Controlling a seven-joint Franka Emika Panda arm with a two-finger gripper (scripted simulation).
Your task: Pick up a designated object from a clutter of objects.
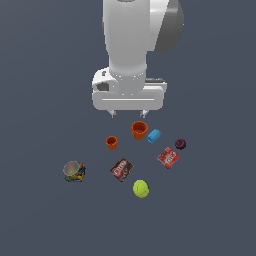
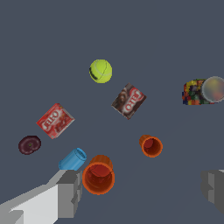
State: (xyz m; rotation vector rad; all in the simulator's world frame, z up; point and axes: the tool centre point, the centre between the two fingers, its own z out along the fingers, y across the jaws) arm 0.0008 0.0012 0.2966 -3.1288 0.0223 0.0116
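Note:
The designated object, a yellow-green tennis ball [image 1: 141,188] [image 2: 100,71], lies on the dark floor at the near edge of the clutter of objects, apart from its neighbours. My gripper [image 1: 128,114] [image 2: 142,188] hangs open above the far side of the clutter, over the larger orange cup [image 1: 139,130] [image 2: 98,175], with nothing between its fingers [image 2: 65,192]. The ball is well clear of the gripper, beyond the brown-red packet [image 1: 121,169] [image 2: 128,101].
A smaller orange cup [image 1: 111,142] [image 2: 151,145], a blue cylinder [image 1: 154,135] [image 2: 72,159], a red packet [image 1: 168,157] [image 2: 55,120], a dark purple ball [image 1: 180,144] [image 2: 29,145] and a multicoloured can [image 1: 74,171] [image 2: 202,91] lie spread about.

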